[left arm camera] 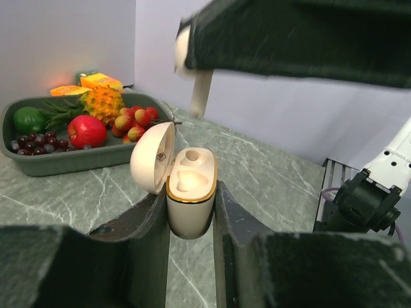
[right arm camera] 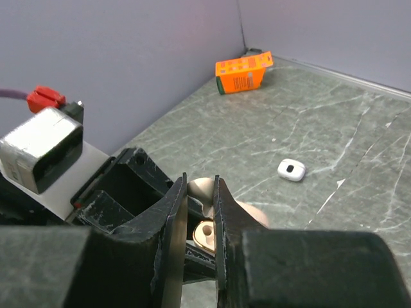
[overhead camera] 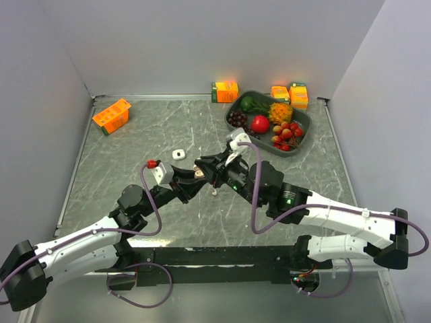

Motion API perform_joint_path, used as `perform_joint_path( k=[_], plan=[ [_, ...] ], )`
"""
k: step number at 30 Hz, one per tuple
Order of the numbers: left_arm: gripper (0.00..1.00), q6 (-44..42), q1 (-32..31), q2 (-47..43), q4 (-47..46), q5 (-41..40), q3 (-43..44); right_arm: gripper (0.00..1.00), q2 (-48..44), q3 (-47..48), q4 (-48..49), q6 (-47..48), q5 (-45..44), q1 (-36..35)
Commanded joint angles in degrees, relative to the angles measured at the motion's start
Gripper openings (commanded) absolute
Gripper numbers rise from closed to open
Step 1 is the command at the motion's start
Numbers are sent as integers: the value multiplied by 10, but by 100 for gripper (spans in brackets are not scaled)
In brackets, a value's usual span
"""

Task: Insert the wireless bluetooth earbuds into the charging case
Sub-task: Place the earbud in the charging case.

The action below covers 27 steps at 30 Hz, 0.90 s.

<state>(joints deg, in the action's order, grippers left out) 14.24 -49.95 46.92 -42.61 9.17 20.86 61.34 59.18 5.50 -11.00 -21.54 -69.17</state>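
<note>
A beige charging case (left arm camera: 191,205) with a gold rim stands upright between the jaws of my left gripper (left arm camera: 191,192), which is shut on it. Its lid (left arm camera: 151,157) is swung open to the left, and both sockets show empty. Above the case hangs a beige earbud (left arm camera: 200,90), stem down, pinched at the tips of my right gripper (right arm camera: 200,183). In the right wrist view the earbud (right arm camera: 204,191) sits just over the case's rim (right arm camera: 205,234). From above, the two grippers meet mid-table (overhead camera: 202,173).
A small closed white case (overhead camera: 178,154) lies on the table behind the grippers. A grey tray (overhead camera: 306,124) of fruit stands at the back right. One orange carton (overhead camera: 111,116) lies at the back left and another (overhead camera: 225,91) by the rear wall.
</note>
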Motion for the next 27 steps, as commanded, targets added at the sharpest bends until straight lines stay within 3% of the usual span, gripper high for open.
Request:
perform_joint_path(
  k=[1,27],
  plan=[
    [1,-6,-2,-22,-32,5,18,0,10,23,18,-3,1,-11],
    [1,2,-3,-47,-10,-10,15,0,33,30,-1,2,-23,-32]
  ],
)
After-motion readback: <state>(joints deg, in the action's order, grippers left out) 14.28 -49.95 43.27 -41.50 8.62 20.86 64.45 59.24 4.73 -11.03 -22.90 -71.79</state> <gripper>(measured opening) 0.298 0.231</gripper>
